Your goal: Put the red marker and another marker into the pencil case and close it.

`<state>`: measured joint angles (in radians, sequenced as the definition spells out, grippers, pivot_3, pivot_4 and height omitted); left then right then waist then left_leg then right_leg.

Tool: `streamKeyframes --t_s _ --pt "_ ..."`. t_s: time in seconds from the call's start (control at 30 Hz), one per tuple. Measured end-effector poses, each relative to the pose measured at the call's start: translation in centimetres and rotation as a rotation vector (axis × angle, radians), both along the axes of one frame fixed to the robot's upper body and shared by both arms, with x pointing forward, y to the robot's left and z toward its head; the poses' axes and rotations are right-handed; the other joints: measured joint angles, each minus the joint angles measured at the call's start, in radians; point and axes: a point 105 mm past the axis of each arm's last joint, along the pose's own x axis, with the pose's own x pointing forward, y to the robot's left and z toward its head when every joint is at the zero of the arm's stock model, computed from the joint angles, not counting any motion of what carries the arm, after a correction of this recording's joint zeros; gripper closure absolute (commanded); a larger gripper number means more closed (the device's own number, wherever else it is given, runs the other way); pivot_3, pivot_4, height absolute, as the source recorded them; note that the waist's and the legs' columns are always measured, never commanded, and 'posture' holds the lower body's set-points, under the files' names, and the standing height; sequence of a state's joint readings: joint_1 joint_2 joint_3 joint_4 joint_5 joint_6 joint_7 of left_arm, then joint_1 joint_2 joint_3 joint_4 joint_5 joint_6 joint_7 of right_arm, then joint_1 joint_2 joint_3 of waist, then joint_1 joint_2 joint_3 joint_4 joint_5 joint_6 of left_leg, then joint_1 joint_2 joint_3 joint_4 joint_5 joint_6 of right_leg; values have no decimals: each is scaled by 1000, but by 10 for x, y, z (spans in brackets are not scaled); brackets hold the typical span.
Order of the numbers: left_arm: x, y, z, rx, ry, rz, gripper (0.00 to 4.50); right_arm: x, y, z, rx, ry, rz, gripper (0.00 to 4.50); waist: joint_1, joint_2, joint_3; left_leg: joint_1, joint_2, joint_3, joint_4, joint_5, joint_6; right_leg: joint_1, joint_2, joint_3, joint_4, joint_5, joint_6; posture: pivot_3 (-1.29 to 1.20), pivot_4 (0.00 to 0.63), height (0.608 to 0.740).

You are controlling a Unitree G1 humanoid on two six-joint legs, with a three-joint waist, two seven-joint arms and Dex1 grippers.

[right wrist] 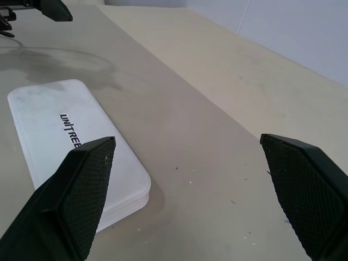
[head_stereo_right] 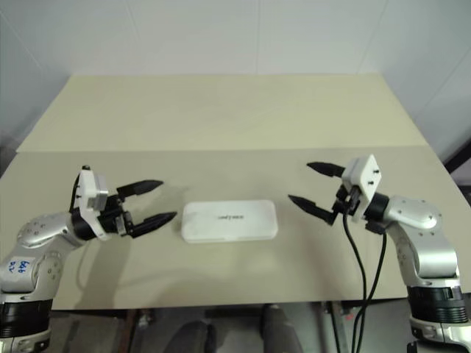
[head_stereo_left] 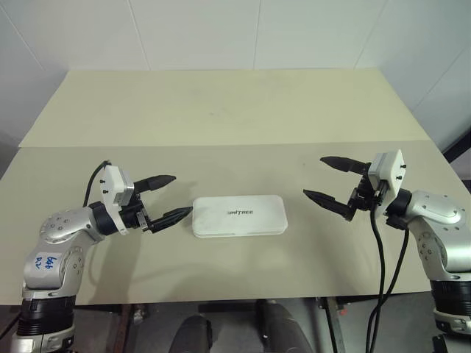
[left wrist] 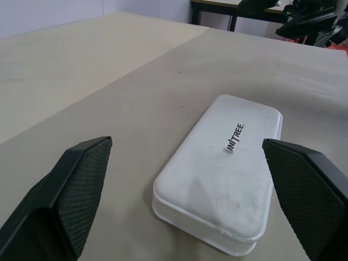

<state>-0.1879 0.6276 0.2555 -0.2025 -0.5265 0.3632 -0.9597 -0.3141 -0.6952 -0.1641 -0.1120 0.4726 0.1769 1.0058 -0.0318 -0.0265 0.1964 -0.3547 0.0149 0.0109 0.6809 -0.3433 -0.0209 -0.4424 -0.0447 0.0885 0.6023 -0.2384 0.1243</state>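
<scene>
Both arms raised, grippers level and spread wide.
Left gripper (head_stereo_left: pixel 166 198) hovered just off the left end of the pencil case (head_stereo_left: pixel 239 215), aimed inward; right gripper (head_stereo_left: pixel 330 179) held farther off its right end, likewise empty.

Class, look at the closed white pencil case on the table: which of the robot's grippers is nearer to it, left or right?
Left. The left gripper sits open just off the pencil case's left end, its lower fingertip almost at the edge. The right gripper, also open, hangs farther off the right end.
</scene>
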Motion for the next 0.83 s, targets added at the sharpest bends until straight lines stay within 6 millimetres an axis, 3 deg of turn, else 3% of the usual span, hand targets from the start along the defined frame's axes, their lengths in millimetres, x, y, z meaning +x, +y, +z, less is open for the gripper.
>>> streamKeyframes --t_s 0.33,0.5,0.63,0.83 --pt "9 -8 15 -6 -101 -30 35 -8 -18 -2 -7 2 -62 0 4 0 0 0 -1 0 0 0 0 0 0 0 0 0 0 0 150 740" --pt "13 -19 12 1 -96 -76 35 -16 -25 -9 -10 18 -96 0 2 0 0 0 0 0 0 0 0 0 0 0 -1 0 0 0 150 740" --pt "18 -21 15 0 -117 -86 35 -21 -24 -6 -11 3 -108 0 0 0 0 0 0 1 0 0 0 1 0 0 0 0 0 0 150 740" --pt "20 -35 4 -2 -89 -139 35 -30 -13 -2 1 0 -82 0 2 0 0 0 -1 0 0 0 0 1 1 0 0 0 0 0 150 740"
